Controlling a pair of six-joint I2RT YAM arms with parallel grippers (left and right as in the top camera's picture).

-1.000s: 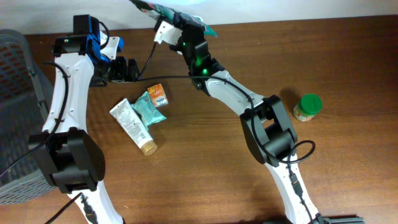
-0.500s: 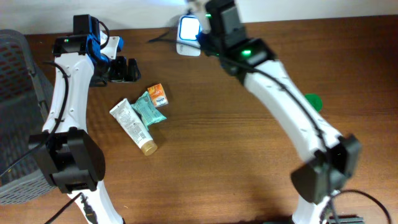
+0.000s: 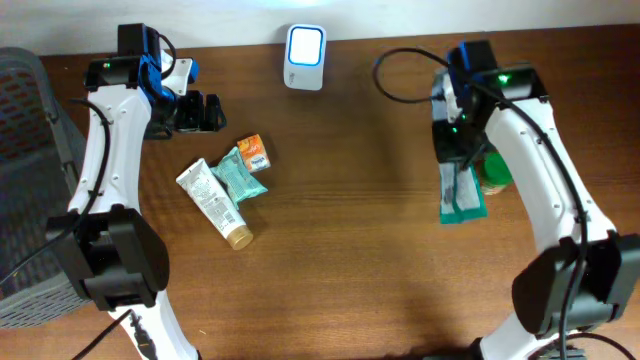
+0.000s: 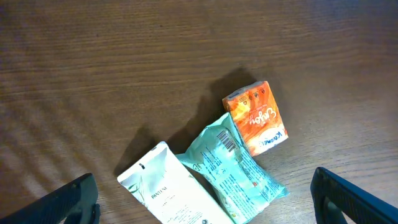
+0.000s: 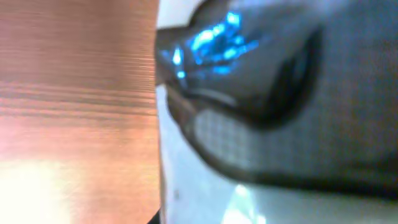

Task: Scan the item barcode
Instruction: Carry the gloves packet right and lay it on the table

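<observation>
Packets (image 3: 243, 172) (image 3: 462, 195) two, tube (image 3: 213, 203) one, scanner (image 3: 304, 45) one.

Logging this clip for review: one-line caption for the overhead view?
Right gripper holds a teal packet beside a green-lidded jar; open left gripper near three clustered items.

Brown wooden table (image 3: 330, 270): fine straight grain, smooth, with a soft sheen. Grey plastic basket (image 3: 25, 150) at the edge, open lattice, matt. White scanner (image 3: 305, 45) in glossy moulded plastic, bright across its face. White tube (image 4: 165, 196) of smooth satin plastic with a tan cap (image 3: 239, 237). Beside it, a teal pouch (image 4: 239, 171) of crinkled, lightly shiny film and an orange pack (image 4: 256, 118) in glossy printed wrap. Teal sachet (image 3: 460, 195) of thin, creased, shiny film. Green jar lid (image 3: 497, 165) in smooth plastic. Arm shells (image 3: 105, 150) in glossy white plastic, matt black at the joints.
</observation>
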